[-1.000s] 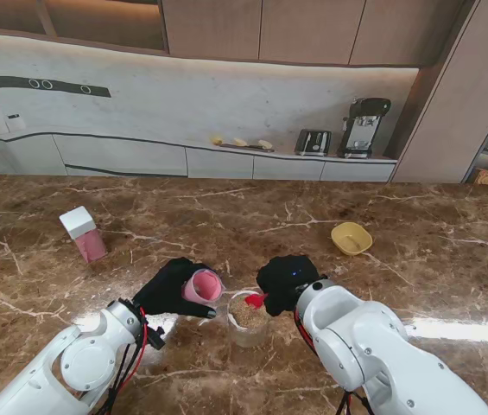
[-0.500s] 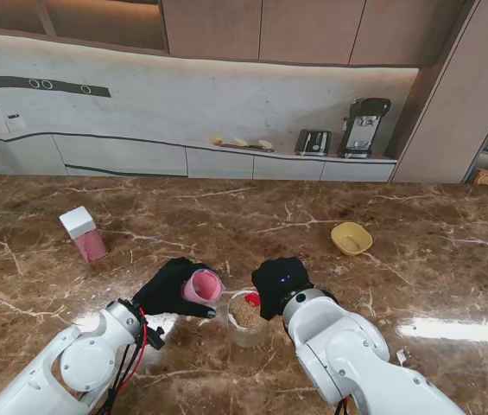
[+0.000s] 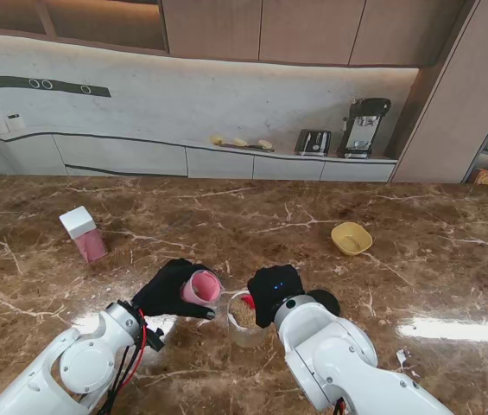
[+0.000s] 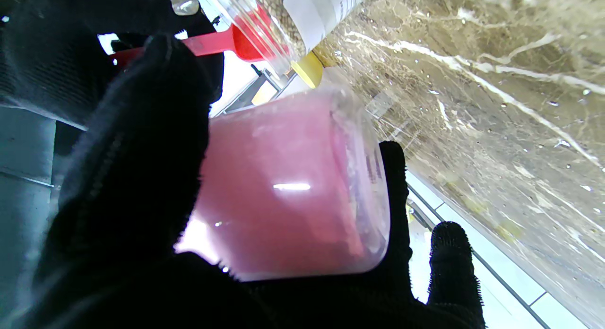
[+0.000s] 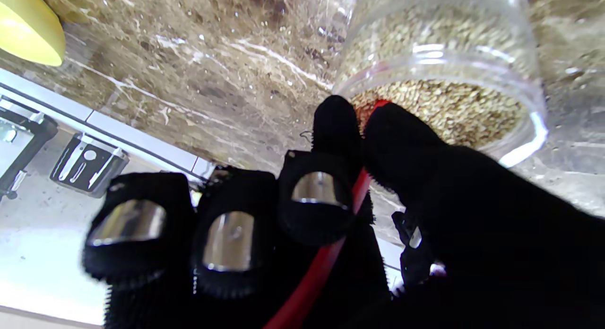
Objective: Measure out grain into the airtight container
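Observation:
A clear jar (image 3: 245, 318) of tan grain (image 5: 439, 102) stands on the marble table just in front of me. My right hand (image 3: 275, 291) is shut on a red measuring scoop (image 5: 321, 267), whose bowl (image 4: 253, 36) is down inside the jar's mouth. My left hand (image 3: 171, 288) is shut on a pink airtight container (image 3: 201, 287), held tilted just left of the jar with its open mouth toward it. In the left wrist view the pink container (image 4: 288, 187) fills the palm and looks to hold no grain.
A pink box with a white lid (image 3: 83, 233) stands at the far left of the table (image 3: 226, 216). A small yellow bowl (image 3: 351, 238) sits to the far right. The counter behind holds a toaster (image 3: 313, 142) and a coffee machine (image 3: 364, 126).
My right hand has shifted left toward the jar and the scoop has dipped into the grain. The left hand and pink container have stayed still.

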You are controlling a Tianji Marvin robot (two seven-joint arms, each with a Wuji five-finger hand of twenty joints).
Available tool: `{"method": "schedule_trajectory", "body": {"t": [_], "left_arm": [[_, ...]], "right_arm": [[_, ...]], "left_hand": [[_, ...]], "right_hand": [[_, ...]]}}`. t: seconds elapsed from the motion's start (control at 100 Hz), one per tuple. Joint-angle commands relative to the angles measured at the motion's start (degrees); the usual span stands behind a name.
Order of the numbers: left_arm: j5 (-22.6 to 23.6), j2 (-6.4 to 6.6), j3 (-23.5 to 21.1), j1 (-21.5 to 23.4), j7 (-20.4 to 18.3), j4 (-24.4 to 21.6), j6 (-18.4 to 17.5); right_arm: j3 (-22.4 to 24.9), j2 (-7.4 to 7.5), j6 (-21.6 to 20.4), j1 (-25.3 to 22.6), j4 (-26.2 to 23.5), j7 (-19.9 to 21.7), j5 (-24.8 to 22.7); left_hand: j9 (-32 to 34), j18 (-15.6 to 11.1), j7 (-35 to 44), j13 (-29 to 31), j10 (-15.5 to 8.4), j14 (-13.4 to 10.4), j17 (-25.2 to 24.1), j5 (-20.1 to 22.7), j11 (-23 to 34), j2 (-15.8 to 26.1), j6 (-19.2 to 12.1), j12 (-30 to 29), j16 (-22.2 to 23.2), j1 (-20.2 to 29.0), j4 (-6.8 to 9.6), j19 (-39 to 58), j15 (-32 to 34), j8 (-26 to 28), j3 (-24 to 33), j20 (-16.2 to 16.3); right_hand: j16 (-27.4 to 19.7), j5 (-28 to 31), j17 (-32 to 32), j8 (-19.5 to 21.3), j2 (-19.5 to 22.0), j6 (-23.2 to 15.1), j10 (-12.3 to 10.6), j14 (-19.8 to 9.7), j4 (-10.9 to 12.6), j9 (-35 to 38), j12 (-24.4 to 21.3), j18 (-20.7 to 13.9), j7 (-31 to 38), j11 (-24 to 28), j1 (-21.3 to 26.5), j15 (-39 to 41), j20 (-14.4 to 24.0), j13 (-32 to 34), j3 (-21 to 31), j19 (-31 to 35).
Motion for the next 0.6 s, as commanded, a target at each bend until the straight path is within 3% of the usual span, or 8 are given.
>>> {"method": "schedule_trajectory", "body": {"t": [0.0, 0.36, 0.59], "left_arm": [[0.1, -0.17, -0.1, 0.5, 0.1, 0.0, -0.1], [0.2, -0.19, -0.4, 0.7, 0.3, 0.1, -0.3], [0.3, -0.19, -0.5, 0.8, 0.4, 0.1, -0.3]], "right_arm": [[-0.2, -0.04, 0.0, 0.2, 0.4, 1.8, 1.0], [-1.0, 0.84, -0.6, 3.0, -0.6, 8.3, 7.9], [-0.6, 1.62, 2.1, 4.5, -1.0, 10.7, 15.0]], "left_hand": [[6.0, -0.2, 8.2, -1.1, -5.5, -1.0, -1.1, 10.5, 1.4, 11.4, -14.7, 1.1, -0.3, 6.2, -1.95, -1.5, -1.6, 1.1, 15.3, 0.2], [6.0, -0.3, 8.2, -1.2, -5.7, -1.2, -1.1, 10.5, 1.4, 11.4, -14.9, 1.1, -0.3, 6.1, -1.99, -1.5, -1.7, 1.2, 15.4, 0.3], [5.9, -0.3, 8.2, -1.1, -5.8, -1.3, -1.0, 10.4, 1.4, 11.4, -15.1, 1.2, -0.3, 6.1, -2.01, -1.5, -1.7, 1.3, 15.3, 0.3]], "right_hand": [[2.1, 2.5, 2.1, 0.2, -0.5, 1.3, -1.0, -2.6, 2.6, 3.3, -0.7, 2.5, 1.8, 2.6, 1.9, 3.4, -0.9, 2.6, 3.0, 3.9], [2.1, 2.2, 1.0, 0.8, 0.2, 0.7, -1.3, -2.6, 2.8, 3.2, -0.9, 2.2, 1.6, 2.6, 1.6, 3.4, -0.9, 2.6, 2.2, 4.0], [2.1, 2.1, 0.5, 1.2, 0.8, 0.2, -1.7, -3.0, 2.9, 3.2, -0.8, 1.4, 1.4, 2.6, 1.1, 3.2, -0.7, 2.6, 1.8, 4.8]]}}
